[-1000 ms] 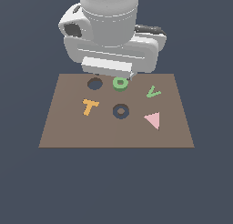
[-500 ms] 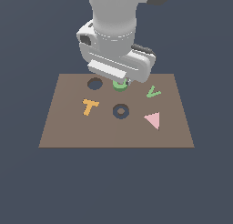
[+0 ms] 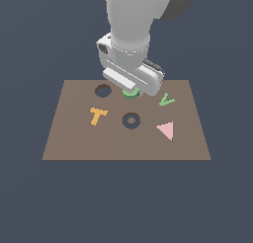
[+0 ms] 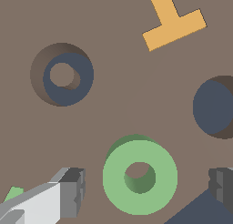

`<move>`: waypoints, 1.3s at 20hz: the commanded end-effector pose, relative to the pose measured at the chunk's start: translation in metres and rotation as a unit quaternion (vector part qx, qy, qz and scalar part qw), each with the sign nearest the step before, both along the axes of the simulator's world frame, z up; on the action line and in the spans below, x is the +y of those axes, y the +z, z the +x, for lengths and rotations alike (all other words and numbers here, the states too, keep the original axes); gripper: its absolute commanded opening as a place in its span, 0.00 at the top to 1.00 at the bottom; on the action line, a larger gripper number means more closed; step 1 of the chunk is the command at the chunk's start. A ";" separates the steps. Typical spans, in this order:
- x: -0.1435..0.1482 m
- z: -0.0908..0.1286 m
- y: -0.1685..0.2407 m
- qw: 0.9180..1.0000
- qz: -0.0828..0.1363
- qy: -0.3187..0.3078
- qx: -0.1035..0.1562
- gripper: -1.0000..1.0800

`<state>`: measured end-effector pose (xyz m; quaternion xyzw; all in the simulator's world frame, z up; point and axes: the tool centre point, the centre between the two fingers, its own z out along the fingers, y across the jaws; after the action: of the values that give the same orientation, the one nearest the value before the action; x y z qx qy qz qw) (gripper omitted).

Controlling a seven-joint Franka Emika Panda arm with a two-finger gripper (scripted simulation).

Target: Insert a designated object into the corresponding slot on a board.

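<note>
Matt brown board [image 4: 118, 104], smooth green ring [image 4: 139, 176]

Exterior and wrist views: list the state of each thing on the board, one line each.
green ring: flat on the board, between the fingers, not gripped.
ring-shaped slot: empty.
round hole: empty.
gripper: open, straddling the ring.
orange T, green V, pink triangle: lying flat.

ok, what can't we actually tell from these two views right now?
- Exterior view: green ring mostly hidden by the gripper; fingertips not visible.
- Wrist view: fingers flank the ring with gaps, but the right one is cut off by the frame edge; height above the board unclear.
- Wrist view: green V piece is only a sliver behind the finger; plain round hole is cut off.
</note>
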<state>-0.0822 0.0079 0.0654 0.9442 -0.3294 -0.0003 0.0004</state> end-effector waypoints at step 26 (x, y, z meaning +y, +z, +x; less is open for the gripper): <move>0.007 -0.007 -0.036 0.999 0.000 -0.040 0.000 1.00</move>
<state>-0.0891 0.0152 0.0308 0.9304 -0.3665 0.0003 -0.0003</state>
